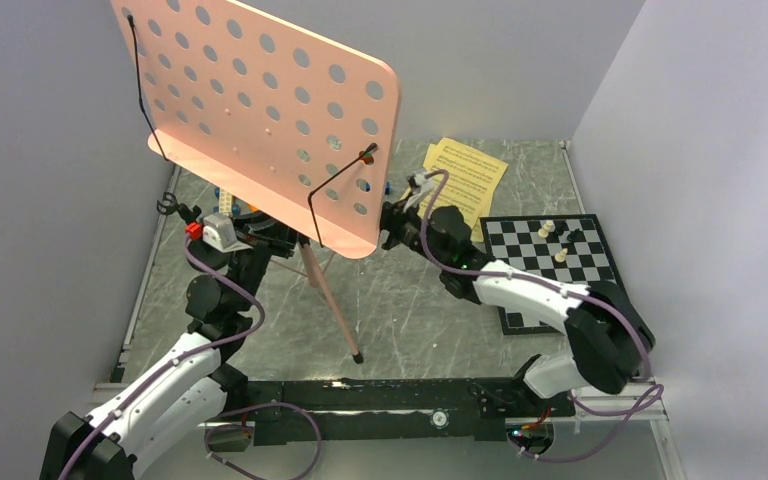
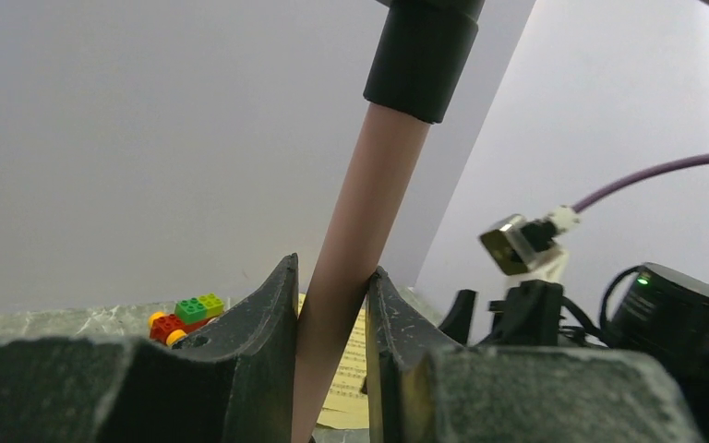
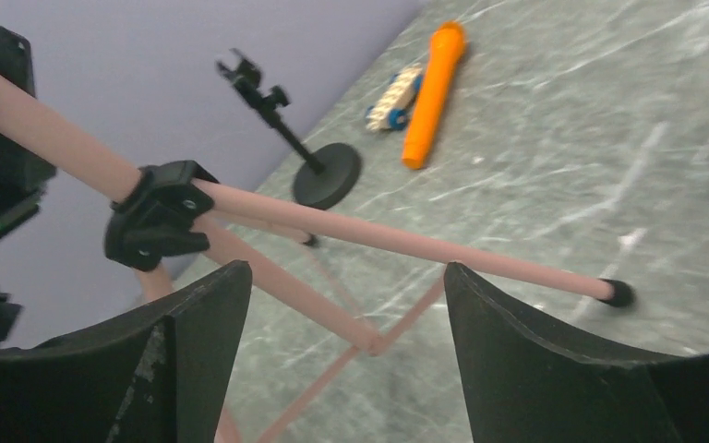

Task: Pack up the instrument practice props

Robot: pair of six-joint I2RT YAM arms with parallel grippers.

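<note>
The left claw (image 2: 332, 281) was clamped on the stand (image 1: 260, 110) at its pole (image 2: 360, 212), upright near the tabletop's (image 1: 410, 310) left edge. The right claw (image 3: 346, 272) hung apart beside the legs (image 3: 406, 242) (spread wide). Folding seemed in hand; next, probably, gathering those legs.

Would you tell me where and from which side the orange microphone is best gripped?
Grip the orange microphone across its slim body, near the end closest to the right wrist camera, coming down from above. It lies flat on the table, so its long sides are exposed, and the blue-and-white block beside its middle would likely crowd a finger there.
</note>
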